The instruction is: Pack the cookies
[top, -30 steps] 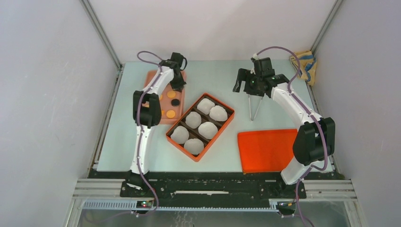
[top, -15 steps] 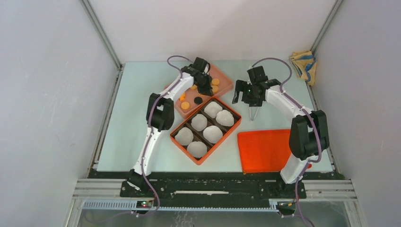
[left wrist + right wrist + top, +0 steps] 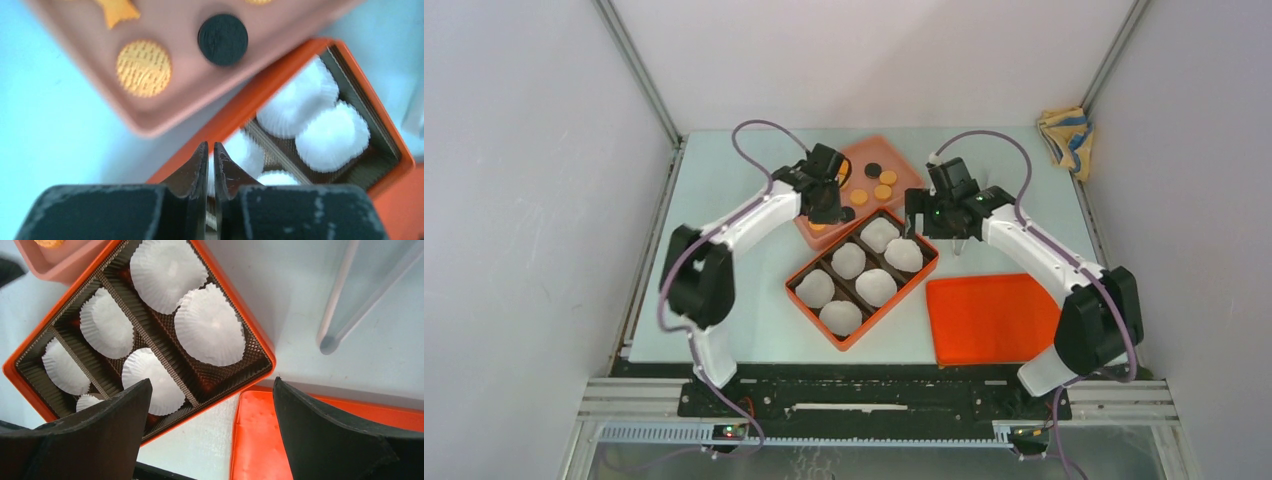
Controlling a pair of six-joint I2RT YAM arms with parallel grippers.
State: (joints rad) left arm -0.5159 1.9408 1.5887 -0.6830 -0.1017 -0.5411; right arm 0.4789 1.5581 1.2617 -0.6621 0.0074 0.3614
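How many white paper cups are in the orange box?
6 paper cups, all in the orange box, two per compartment: the far pair, the middle pair and the near pair. None seem hidden in the top view.

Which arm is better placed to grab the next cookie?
Left. The left gripper, shut, hangs by the pink tray and its cookies; the right gripper is open over the orange box.

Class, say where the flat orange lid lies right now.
In the top view, the orange lid lies flat on the table's right side near the front edge, just right of the orange box, beside the right arm's base.
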